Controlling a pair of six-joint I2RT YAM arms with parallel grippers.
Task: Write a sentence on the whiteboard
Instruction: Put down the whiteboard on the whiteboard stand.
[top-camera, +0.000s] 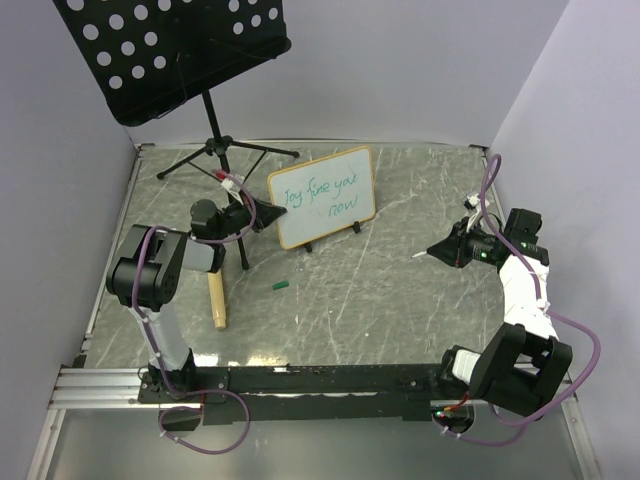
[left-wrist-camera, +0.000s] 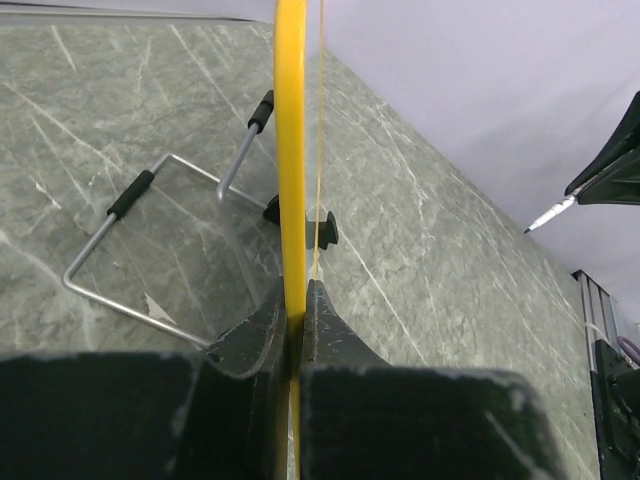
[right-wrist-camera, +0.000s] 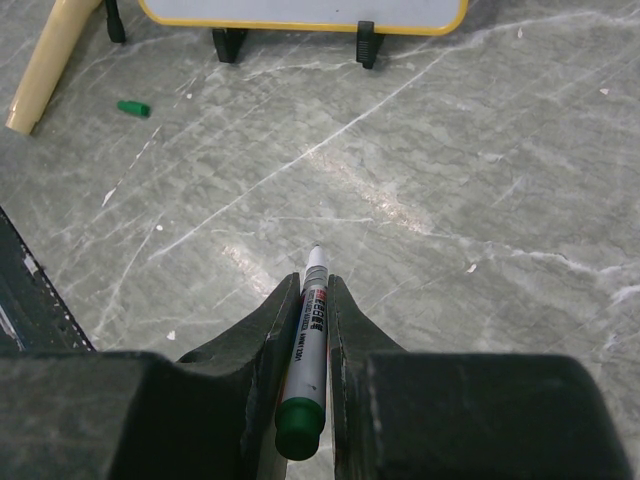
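Note:
The whiteboard (top-camera: 322, 197) stands tilted on its wire easel (left-wrist-camera: 150, 250) at the back middle of the table, with green handwriting on it. My left gripper (top-camera: 262, 212) is shut on the board's left frame edge, which shows as a yellow strip (left-wrist-camera: 290, 150) between the jaws of the left gripper (left-wrist-camera: 297, 300). My right gripper (top-camera: 440, 250) hovers to the board's right, apart from it, shut on a green-ended marker (right-wrist-camera: 312, 330) with its tip uncapped and pointing toward the board. The board's lower edge (right-wrist-camera: 300, 18) shows in the right wrist view.
A black perforated music stand (top-camera: 175, 50) rises at the back left on a tripod (top-camera: 215, 150). A tan wooden cylinder (top-camera: 216, 300) lies by the left arm. A small green cap (top-camera: 281, 286) lies in front of the board. Walls close the left, back and right.

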